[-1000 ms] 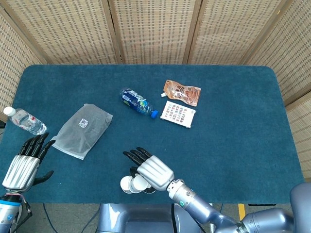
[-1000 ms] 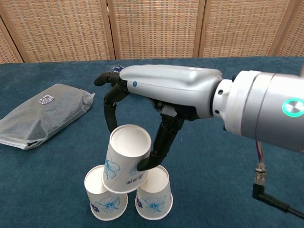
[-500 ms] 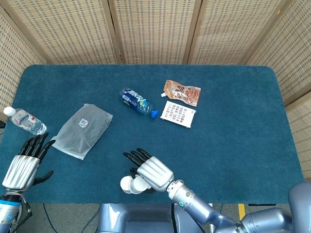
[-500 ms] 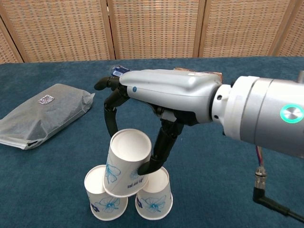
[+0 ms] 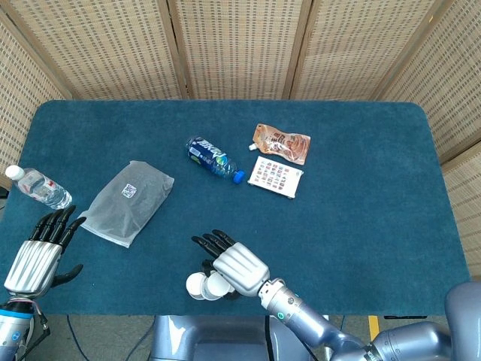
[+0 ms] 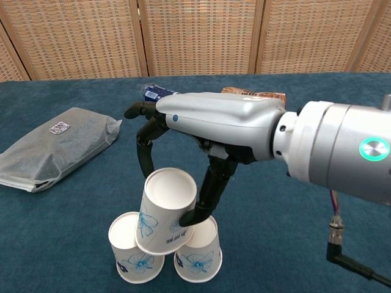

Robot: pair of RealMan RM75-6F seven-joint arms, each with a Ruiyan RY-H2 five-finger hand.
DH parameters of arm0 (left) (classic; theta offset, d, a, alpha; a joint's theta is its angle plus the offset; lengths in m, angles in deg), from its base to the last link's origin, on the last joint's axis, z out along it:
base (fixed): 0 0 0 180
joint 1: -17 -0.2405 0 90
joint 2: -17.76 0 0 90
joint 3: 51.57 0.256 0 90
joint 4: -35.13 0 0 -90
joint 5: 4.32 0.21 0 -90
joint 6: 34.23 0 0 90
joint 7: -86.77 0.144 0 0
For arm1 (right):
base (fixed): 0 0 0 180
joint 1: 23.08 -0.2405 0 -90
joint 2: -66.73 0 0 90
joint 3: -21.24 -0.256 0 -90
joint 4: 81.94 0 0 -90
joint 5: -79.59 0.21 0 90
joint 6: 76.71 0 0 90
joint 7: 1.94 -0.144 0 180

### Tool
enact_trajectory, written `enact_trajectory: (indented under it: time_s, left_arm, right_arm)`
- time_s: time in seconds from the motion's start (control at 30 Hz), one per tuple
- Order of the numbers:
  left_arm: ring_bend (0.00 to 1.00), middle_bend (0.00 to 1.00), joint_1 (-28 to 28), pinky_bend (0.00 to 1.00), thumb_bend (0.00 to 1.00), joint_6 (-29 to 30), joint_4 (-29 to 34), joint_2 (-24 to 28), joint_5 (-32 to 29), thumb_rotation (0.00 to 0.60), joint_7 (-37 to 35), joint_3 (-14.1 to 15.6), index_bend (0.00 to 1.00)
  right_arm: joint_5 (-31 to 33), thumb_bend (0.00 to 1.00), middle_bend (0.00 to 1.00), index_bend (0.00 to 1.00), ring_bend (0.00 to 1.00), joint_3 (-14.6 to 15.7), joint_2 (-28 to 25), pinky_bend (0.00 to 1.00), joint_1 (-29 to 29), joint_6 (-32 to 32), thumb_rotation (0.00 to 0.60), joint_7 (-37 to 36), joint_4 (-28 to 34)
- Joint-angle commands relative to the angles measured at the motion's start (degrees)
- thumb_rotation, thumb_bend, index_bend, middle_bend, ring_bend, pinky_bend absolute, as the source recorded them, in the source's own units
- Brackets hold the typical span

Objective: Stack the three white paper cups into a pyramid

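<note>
Two white paper cups with blue prints stand side by side near the table's front edge: the left cup (image 6: 135, 247) and the right cup (image 6: 200, 251). A third cup (image 6: 164, 210) sits tilted on top between them, closed base facing the chest camera. My right hand (image 6: 211, 122) arches over it and holds it between thumb and fingers. In the head view the right hand (image 5: 237, 266) covers part of the cups (image 5: 203, 286). My left hand (image 5: 36, 254) hovers over the table's left front corner, fingers apart, holding nothing.
A grey plastic bag (image 5: 126, 201) lies left of centre. A blue bottle (image 5: 213, 159), an orange pouch (image 5: 282, 142) and a printed card (image 5: 275, 176) lie mid-table. A clear water bottle (image 5: 39, 187) lies at the left edge near my left hand.
The right hand has lowered the top cup slightly onto the two lower cups, and it sits a little less tilted. The left hand has not moved.
</note>
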Motion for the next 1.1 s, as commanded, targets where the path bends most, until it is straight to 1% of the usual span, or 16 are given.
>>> enact_trajectory:
  time_s: [0.03, 0.37, 0.63, 0.8, 1.1]
  left_arm:
    - [0.0, 0.0, 0.0, 0.07, 0.23, 0.0, 0.0, 0.0, 0.0, 0.6, -0.1, 0.0, 0.12]
    - [0.0, 0.0, 0.0, 0.07, 0.23, 0.1, 0.1, 0.1, 0.1, 0.6, -0.3, 0.0, 0.12]
    - [0.0, 0.0, 0.0, 0.07, 0.23, 0.0, 0.1, 0.1, 0.1, 0.6, -0.4, 0.0, 0.12]
    - [0.0, 0.0, 0.0, 0.07, 0.23, 0.1, 0.1, 0.2, 0.3, 0.6, -0.3, 0.0, 0.12]
    - [0.0, 0.0, 0.0, 0.07, 0.23, 0.0, 0.2, 0.2, 0.1, 0.6, -0.4, 0.0, 0.12]
  right_arm:
    - [0.2, 0.14, 0.0, 0.5, 0.0, 0.1, -0.1, 0.08, 0.0, 0.0, 0.6, 0.0, 0.1]
    - [0.8, 0.14, 0.0, 0.44, 0.0, 0.6, 0.0, 0.07, -0.2, -0.2, 0.6, 0.8, 0.1]
    - [0.7, 0.14, 0.0, 0.44, 0.0, 0.7, -0.3, 0.06, -0.1, -0.3, 0.6, 0.6, 1.0]
    - [0.6, 0.14, 0.0, 0.46, 0.0, 0.8, -0.4, 0.06, -0.2, -0.3, 0.6, 0.4, 1.2]
    - [0.5, 0.14, 0.0, 0.46, 0.0, 1.0, -0.1, 0.06, -0.2, -0.4, 0.6, 0.4, 1.6]
